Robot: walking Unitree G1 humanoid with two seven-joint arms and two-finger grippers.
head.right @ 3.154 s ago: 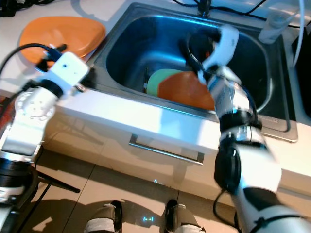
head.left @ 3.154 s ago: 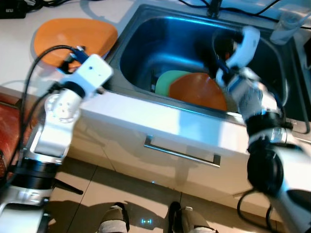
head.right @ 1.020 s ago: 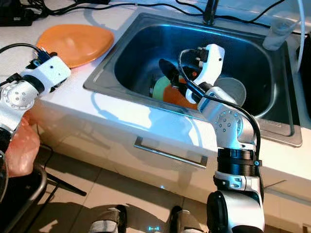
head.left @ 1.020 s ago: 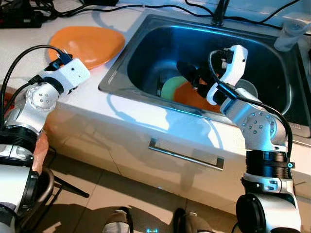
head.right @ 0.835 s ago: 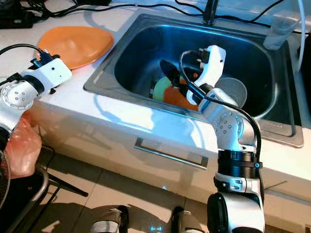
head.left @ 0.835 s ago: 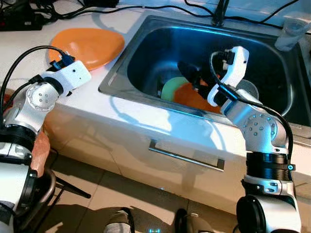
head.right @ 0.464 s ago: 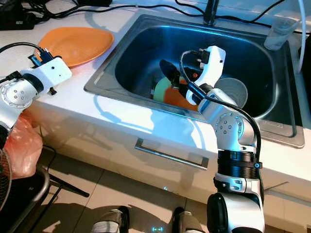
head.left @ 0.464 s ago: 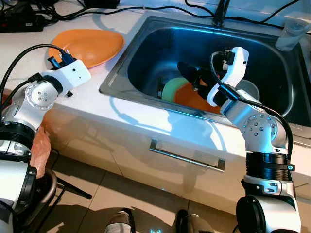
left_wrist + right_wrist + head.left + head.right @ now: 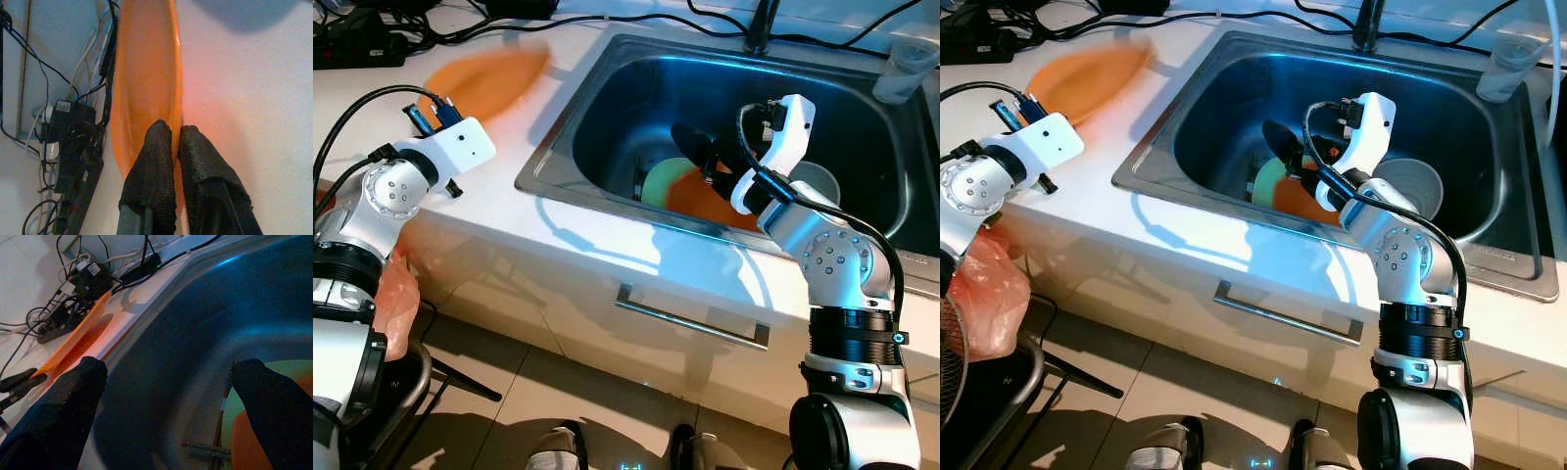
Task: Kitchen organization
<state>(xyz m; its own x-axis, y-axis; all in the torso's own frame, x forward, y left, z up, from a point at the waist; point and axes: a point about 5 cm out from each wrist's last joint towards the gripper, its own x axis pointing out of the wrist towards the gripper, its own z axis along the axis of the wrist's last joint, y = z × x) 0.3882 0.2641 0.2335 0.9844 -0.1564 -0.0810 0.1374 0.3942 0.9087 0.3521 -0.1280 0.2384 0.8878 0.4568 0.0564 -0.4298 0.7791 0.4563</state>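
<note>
The left pincer [image 9: 175, 147] is clamped on the rim of an orange plate [image 9: 146, 73], which is held tilted up over the bench [image 9: 509, 211] left of the sink [image 9: 578, 127], near the bench's back edge where a tangle of cables [image 9: 73, 142] lies. In the head views the plate looks smeared. The right pincer [image 9: 171, 396] hangs inside the sink with its fingers [image 9: 78, 387] spread wide, holding nothing. Below it in the basin lie a second orange plate [image 9: 710, 196], a green plate [image 9: 661, 181] partly under it, and a grey bowl [image 9: 1410, 191] toward the sink's right side.
</note>
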